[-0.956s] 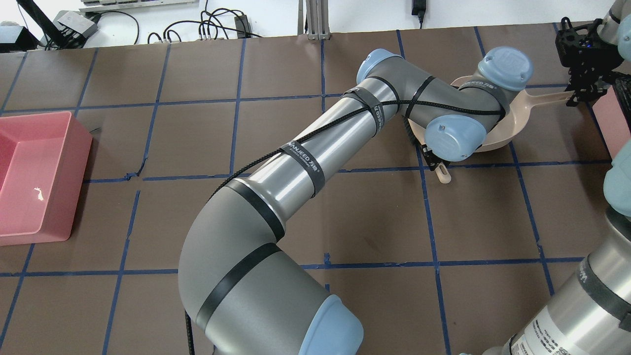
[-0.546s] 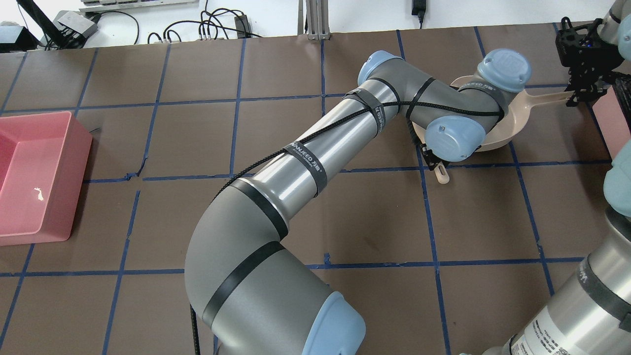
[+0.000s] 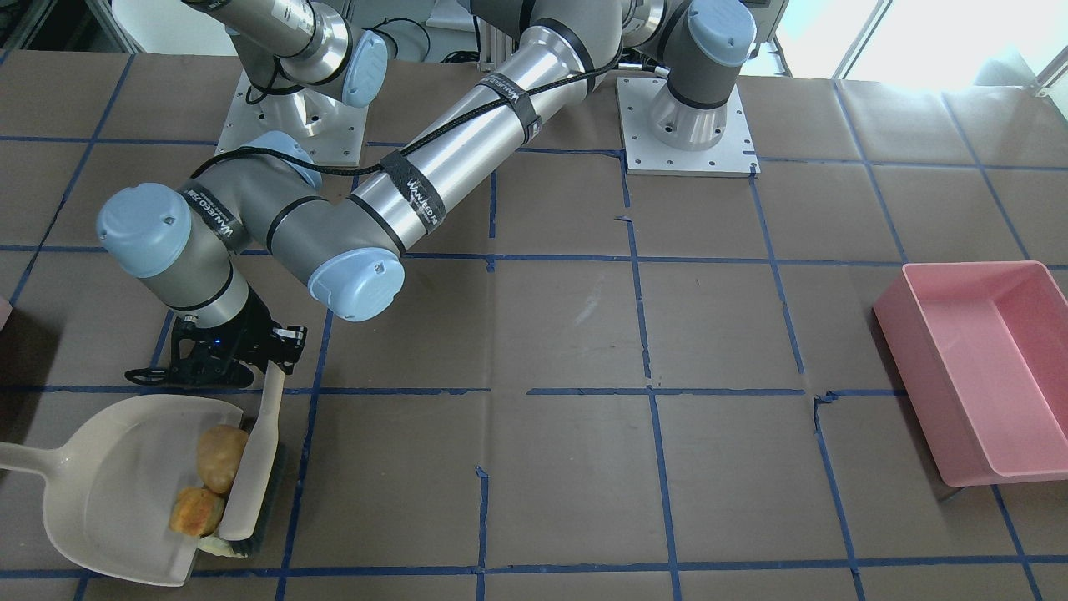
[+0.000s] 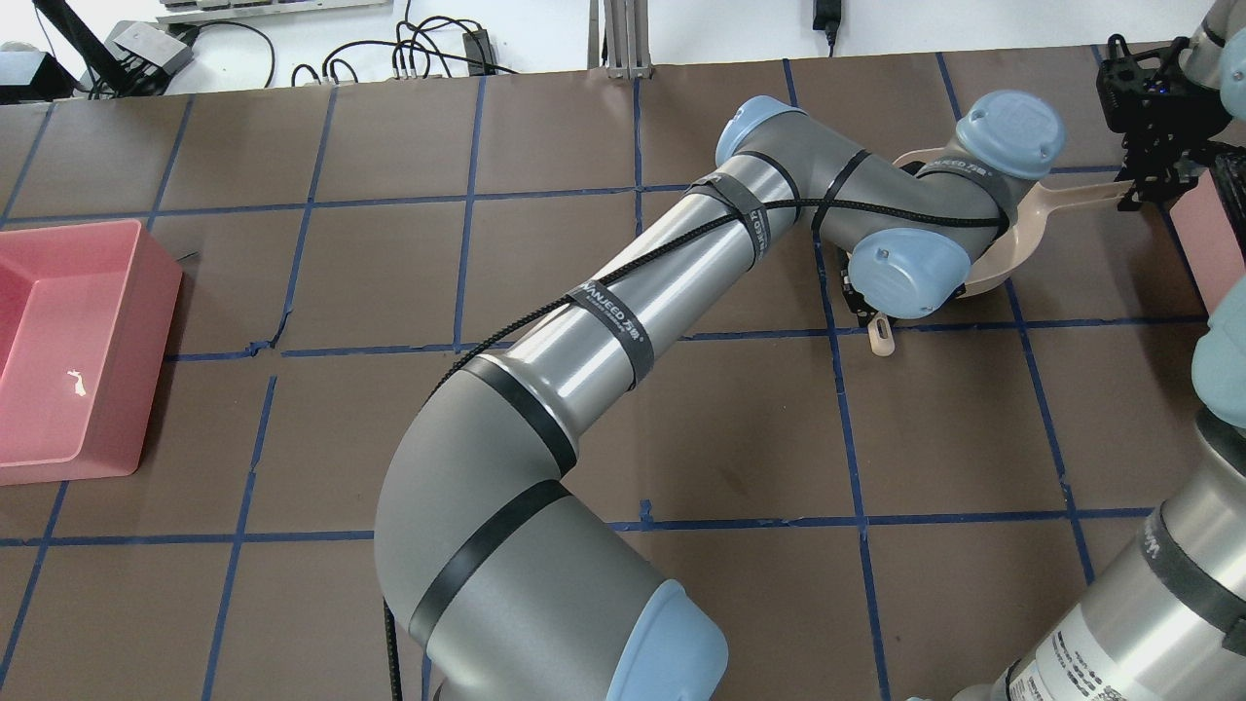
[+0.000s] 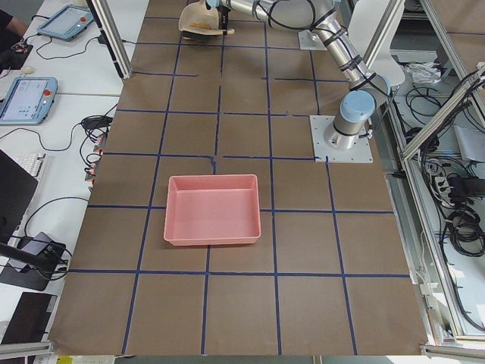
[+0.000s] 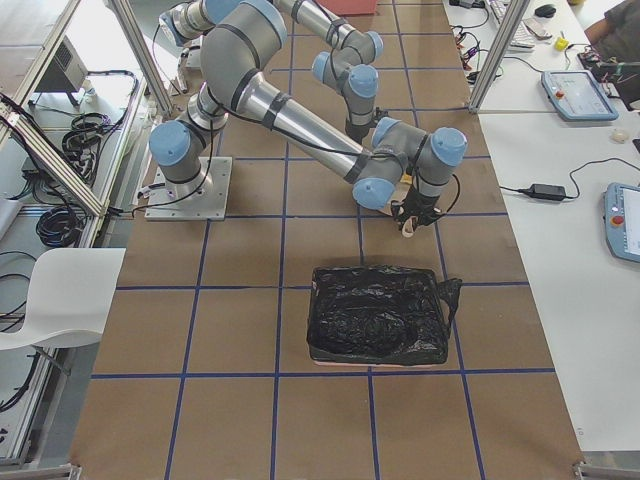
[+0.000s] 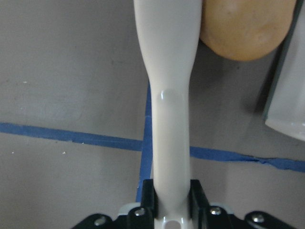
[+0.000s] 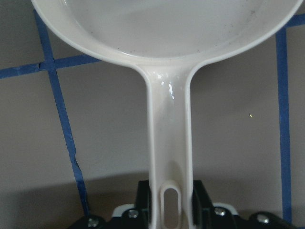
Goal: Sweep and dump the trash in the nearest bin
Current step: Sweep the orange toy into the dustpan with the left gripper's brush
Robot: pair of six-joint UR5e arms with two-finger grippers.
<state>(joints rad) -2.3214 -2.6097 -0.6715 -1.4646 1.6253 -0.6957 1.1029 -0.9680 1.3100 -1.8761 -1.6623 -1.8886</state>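
My left gripper point(image 3: 250, 351) is shut on the handle of a cream brush point(image 3: 250, 476), also seen in the left wrist view point(image 7: 170, 191). The brush head lies against the mouth of a cream dustpan point(image 3: 100, 492). A potato-like lump point(image 3: 221, 455) and a brown bun point(image 3: 196, 511) sit at the pan's mouth beside the brush. A pale scrap point(image 3: 214, 547) lies under the brush tip. My right gripper point(image 4: 1154, 180) is shut on the dustpan handle point(image 8: 169, 143). A corner of the pale pink bin point(image 4: 1217, 243) shows at the right edge, close to the right gripper.
A large pink tray point(image 4: 58, 350) stands at the far left of the table, with nothing in it. In the exterior right view a black bag point(image 6: 378, 315) lines the container beyond the arms. Blue tape lines grid the brown table.
My left arm has shifted a little to the right and away from me, carrying the brush further across the dustpan. The right arm and dustpan handle have stayed still.
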